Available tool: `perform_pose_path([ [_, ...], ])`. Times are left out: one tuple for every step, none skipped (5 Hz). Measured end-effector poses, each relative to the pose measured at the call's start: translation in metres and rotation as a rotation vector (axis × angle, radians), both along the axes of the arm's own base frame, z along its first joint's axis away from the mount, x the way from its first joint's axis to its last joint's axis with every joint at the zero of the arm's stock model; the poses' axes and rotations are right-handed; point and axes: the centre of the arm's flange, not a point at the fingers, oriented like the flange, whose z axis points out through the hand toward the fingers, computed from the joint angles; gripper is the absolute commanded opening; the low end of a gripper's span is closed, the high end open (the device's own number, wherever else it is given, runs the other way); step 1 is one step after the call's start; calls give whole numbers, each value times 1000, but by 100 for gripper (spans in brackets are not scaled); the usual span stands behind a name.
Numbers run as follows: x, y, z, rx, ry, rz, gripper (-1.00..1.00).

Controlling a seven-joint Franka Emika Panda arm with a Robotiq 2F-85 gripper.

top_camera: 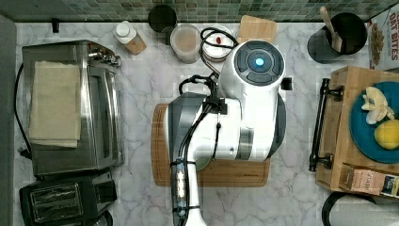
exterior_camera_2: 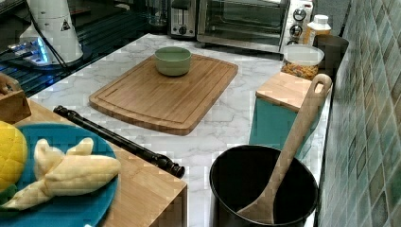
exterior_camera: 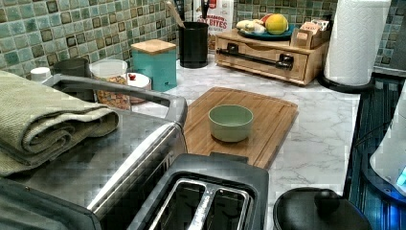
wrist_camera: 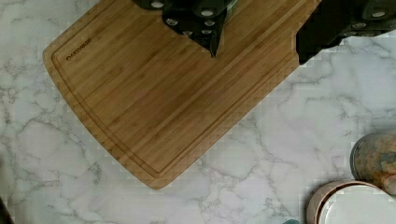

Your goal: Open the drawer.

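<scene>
The drawer [top_camera: 336, 141] is a light wood box at the top view's right edge, with a long black bar handle [top_camera: 320, 123] on its front. It also stands at the back of the counter as the drawer [exterior_camera: 261, 60] in the left view, its front flush with the box. In the right view the handle [exterior_camera_2: 113, 137] runs along the box's far edge. My gripper [wrist_camera: 259, 56] hangs open over the bamboo cutting board [wrist_camera: 163, 98], with nothing between its fingers [wrist_camera: 212, 32]. The white arm [top_camera: 249, 103] hovers above the board, well apart from the drawer.
A green bowl [exterior_camera: 231, 122] sits on the cutting board [exterior_camera: 268, 120]. A blue plate [top_camera: 371, 125] with fruit rests on top of the drawer box. A toaster oven [top_camera: 70, 108], toaster [top_camera: 61, 200], teal canister [exterior_camera: 155, 62], black utensil pot [exterior_camera_2: 262, 189] and paper towel roll [exterior_camera: 356, 40] ring the counter.
</scene>
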Motion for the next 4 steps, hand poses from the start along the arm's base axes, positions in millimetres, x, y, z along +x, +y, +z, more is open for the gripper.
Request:
perform_pose_path([
  [0,0,-3,0,-4,-1,100],
  [-1,0,-7,1,14,1,100],
  [-1,-4,-10,-38,17,34,100],
  [3,-14,-11,-73,-27,172,100],
])
